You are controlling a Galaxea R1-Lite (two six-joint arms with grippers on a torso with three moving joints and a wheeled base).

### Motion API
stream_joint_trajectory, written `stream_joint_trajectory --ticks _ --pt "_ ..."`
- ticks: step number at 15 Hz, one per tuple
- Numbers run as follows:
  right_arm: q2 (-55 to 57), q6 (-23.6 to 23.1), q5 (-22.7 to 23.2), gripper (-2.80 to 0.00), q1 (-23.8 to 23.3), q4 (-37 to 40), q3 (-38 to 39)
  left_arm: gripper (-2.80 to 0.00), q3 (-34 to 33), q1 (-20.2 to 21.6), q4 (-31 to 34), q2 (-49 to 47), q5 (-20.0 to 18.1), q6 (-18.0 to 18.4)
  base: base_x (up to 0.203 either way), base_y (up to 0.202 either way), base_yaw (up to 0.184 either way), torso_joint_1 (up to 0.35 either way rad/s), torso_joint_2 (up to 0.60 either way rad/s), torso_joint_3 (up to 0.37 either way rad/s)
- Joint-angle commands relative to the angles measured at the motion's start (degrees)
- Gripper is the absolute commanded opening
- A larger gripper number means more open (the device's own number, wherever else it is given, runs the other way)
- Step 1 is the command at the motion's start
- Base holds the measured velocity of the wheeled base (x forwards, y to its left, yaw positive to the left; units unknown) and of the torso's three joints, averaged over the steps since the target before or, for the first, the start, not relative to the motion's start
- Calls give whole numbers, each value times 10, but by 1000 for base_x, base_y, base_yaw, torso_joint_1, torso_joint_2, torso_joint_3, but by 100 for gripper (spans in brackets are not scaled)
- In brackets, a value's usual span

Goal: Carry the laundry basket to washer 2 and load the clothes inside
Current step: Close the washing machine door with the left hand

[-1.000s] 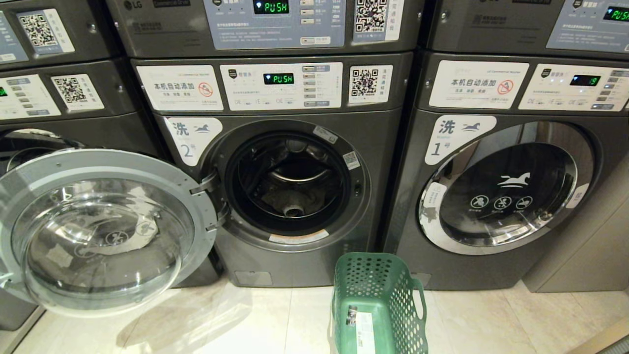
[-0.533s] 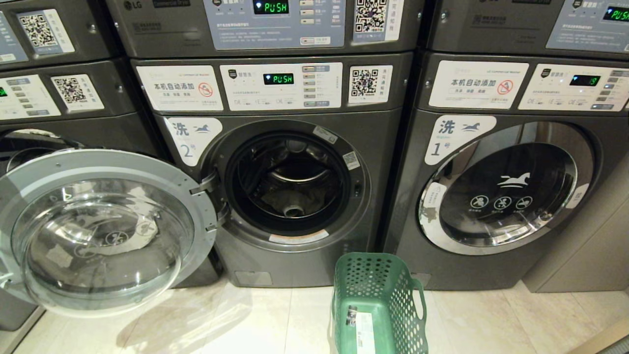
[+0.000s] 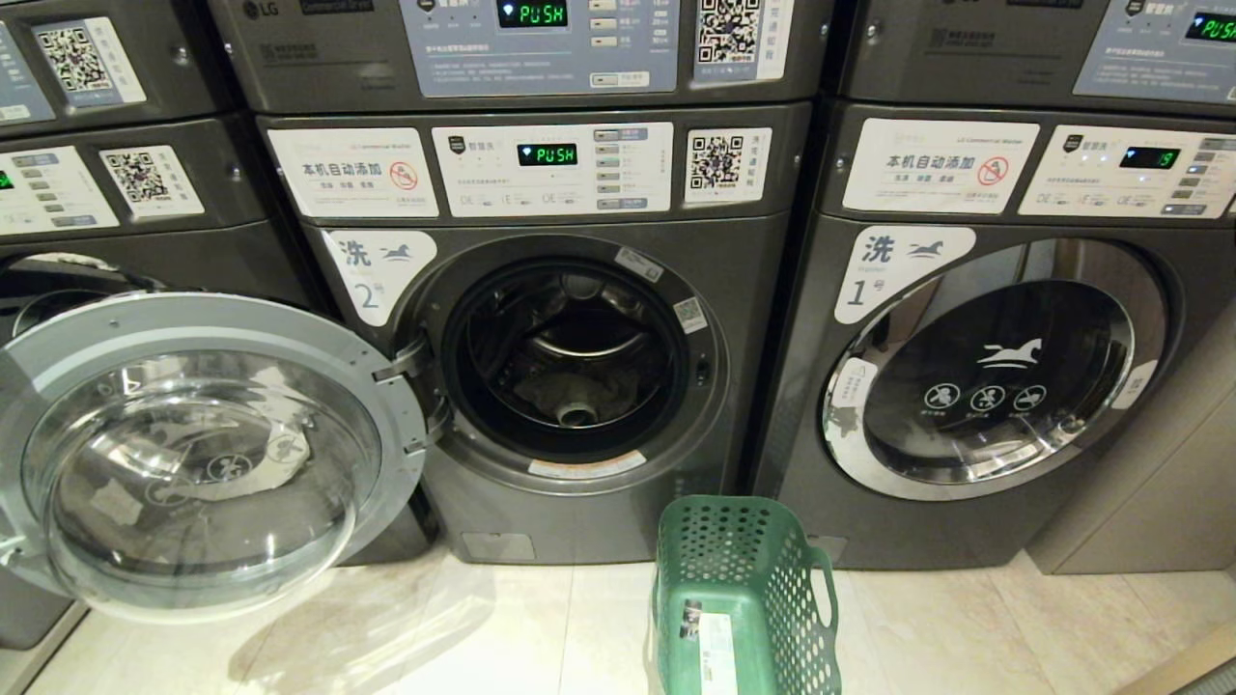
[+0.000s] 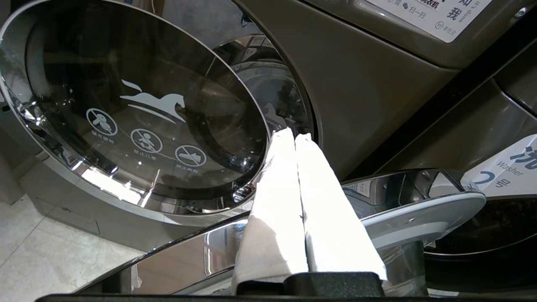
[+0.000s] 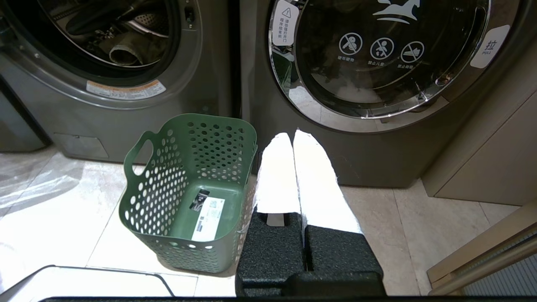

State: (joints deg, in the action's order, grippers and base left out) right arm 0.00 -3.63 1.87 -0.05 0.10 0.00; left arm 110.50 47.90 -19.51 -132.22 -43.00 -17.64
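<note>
Washer 2 stands in the middle with its round door swung wide open to the left. The clothes, a grey-beige bundle, lie low in its drum; the right wrist view also shows the clothes there. The green laundry basket stands on the floor in front, between washers 2 and 1, holding only a label on its bottom. My left gripper is shut and empty, just above the open door's rim. My right gripper is shut and empty, beside the basket. Neither arm shows in the head view.
Washer 1 on the right is closed. The washer to the left has its closed door right behind the open door. A beige cabinet stands at far right. Pale floor tiles lie before washer 2.
Washer 2's open door stands as before. The basket, the clothes and the rest of the head view stand as before.
</note>
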Motion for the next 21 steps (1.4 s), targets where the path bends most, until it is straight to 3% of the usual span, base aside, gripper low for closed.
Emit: stream_joint_trajectory --ticks 1,5,10,16,21 --pt "1 -1 0 -280 0 0 0 -280 0 -4 1 -4 -1 0 0 0 0 0 0 0" --pt "1 -1 1 -280 0 0 0 -280 -1 -4 34 -1 0 18 0 0 0 0 0 0" --pt "1 -1 1 -280 0 0 0 -280 -1 7 160 16 0 82 0 0 0 0 0 0" --pt "1 -1 1 -280 0 0 0 -280 -8 7 231 29 12 104 0 0 0 0 0 0" --pt "1 -1 0 -280 0 0 0 -280 -44 10 277 53 22 165 0 0 0 0 0 0"
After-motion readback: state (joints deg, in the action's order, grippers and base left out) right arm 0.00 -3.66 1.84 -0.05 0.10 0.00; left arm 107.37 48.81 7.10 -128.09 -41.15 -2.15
